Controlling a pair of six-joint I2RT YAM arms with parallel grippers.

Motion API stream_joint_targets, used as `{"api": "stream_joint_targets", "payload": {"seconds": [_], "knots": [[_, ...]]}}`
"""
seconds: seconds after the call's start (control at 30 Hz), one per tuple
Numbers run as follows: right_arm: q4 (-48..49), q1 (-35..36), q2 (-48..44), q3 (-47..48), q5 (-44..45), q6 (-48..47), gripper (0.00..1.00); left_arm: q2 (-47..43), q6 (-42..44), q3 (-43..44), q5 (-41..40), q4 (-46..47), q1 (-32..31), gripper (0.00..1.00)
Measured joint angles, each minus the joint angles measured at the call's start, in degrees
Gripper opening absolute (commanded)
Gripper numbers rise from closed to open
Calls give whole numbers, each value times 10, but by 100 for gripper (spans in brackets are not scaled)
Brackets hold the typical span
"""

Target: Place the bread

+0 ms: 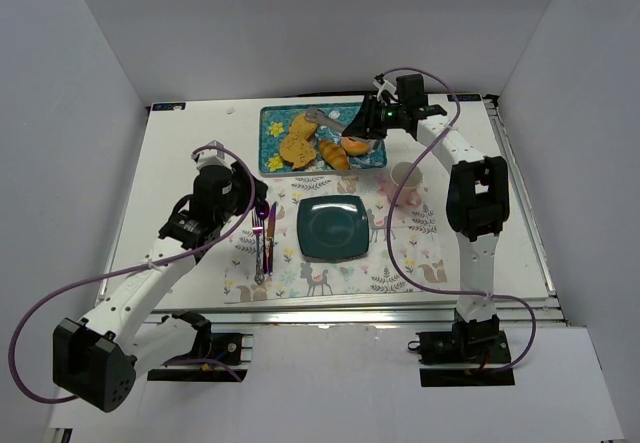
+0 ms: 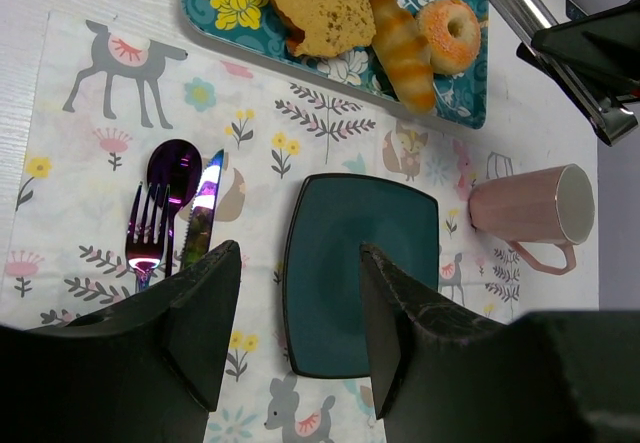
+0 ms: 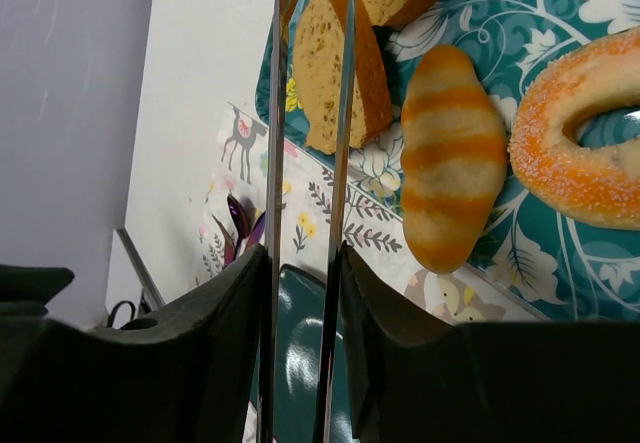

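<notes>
The bread (image 1: 300, 124) lies in the left half of the floral tray (image 1: 272, 128), toward the tray's far edge. A rounder, browner slice (image 1: 296, 150) sits just nearer and touches it. To the right of the slices are a striped croissant (image 1: 333, 155) and a sugared doughnut (image 1: 355, 145), both toward the tray's near edge. The tray itself sits at the middle of the table's far edge.

The right gripper (image 1: 368, 121) hangs over the tray's right end, and its fingers (image 3: 225, 343) are pressed onto a pair of metal tongs (image 1: 325, 118). The fingers squeeze the two arms from outside, yet the arms stand a little apart. The tongs reach left across the tray, with their tips close to the bread. Whether the tips touch it cannot be told.

The left gripper (image 2: 300, 255) holds nothing. Its jaws are spread wide above the patterned placemat (image 2: 80, 143), over the far ends of the cutlery, left of the dark square plate (image 2: 360, 263).

The plate lies at the middle of the placemat, just near of the tray. A fork (image 2: 148, 233), spoon (image 2: 172, 168) and knife (image 2: 203, 203) lie side by side near the mat's left edge. A pink mug (image 2: 530, 208) stands upright toward the mat's far right corner.
</notes>
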Motion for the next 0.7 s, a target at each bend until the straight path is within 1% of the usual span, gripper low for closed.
{"api": "stream_joint_targets", "payload": {"seconds": [0.3, 0.37, 0.4, 0.47, 0.7], "knots": [[8, 1, 5, -3, 46, 57, 42, 6, 0, 0, -2, 0, 0, 60], [9, 2, 5, -3, 63, 63, 42, 10, 0, 0, -2, 0, 0, 60], [9, 2, 6, -3, 70, 65, 44, 13, 0, 0, -2, 0, 0, 60], [9, 5, 8, -3, 83, 71, 45, 18, 0, 0, -2, 0, 0, 60], [7, 10, 16, -9, 103, 86, 45, 28, 1, 0, -1, 0, 0, 60]]}}
